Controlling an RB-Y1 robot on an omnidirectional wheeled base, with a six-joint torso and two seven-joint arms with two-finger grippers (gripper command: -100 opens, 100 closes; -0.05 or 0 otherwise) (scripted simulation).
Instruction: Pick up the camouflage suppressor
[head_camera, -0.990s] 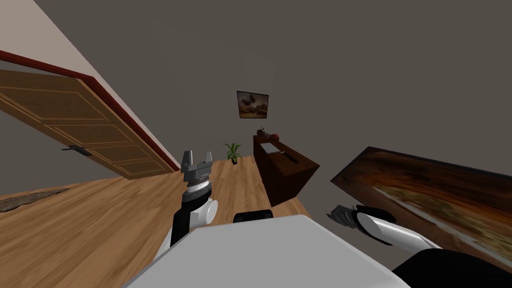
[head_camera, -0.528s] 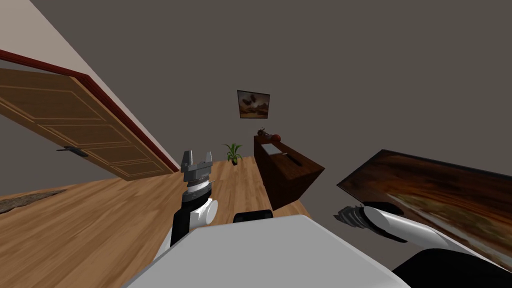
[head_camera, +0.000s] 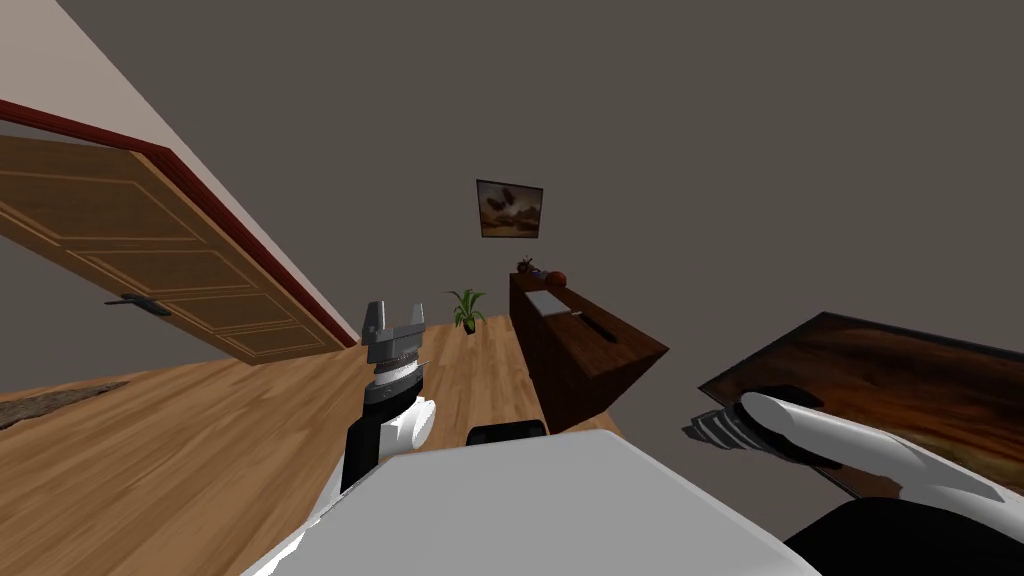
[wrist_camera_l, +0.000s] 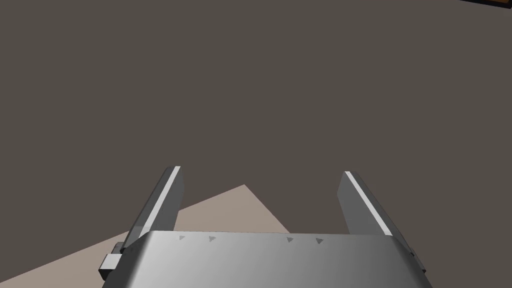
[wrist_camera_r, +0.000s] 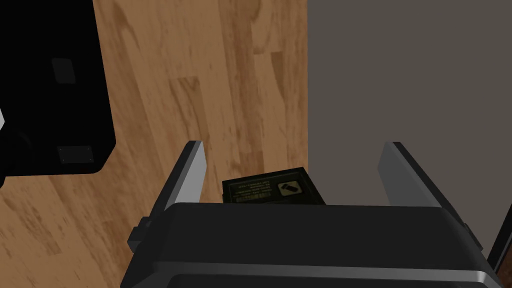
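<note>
A slim dark item (head_camera: 598, 324) lies on top of a dark brown cabinet (head_camera: 585, 365) ahead of me against the grey wall; its pattern is too small to make out. My left gripper (head_camera: 396, 313) is raised upright left of the cabinet and well short of it, open and empty (wrist_camera_l: 261, 172). My right gripper (head_camera: 698, 428) hangs low to the right, pointing down at the wooden floor, also open (wrist_camera_r: 294, 145) with nothing between its fingers. A small dark olive box (wrist_camera_r: 272, 187) lies on the floor by the wall, just beyond the right gripper's body.
A white flat thing (head_camera: 545, 298) and a red ball (head_camera: 557, 278) share the cabinet top. A potted plant (head_camera: 466, 305) stands on the floor beyond. A wooden door (head_camera: 150, 270) is at the left, a small picture (head_camera: 510, 208) hangs above the cabinet, and a large one (head_camera: 900, 385) is at the right.
The whole head view has shifted: the cabinet and the large picture slid to the right, so I have turned or moved. My right forearm drifted right. The left gripper kept its pose.
</note>
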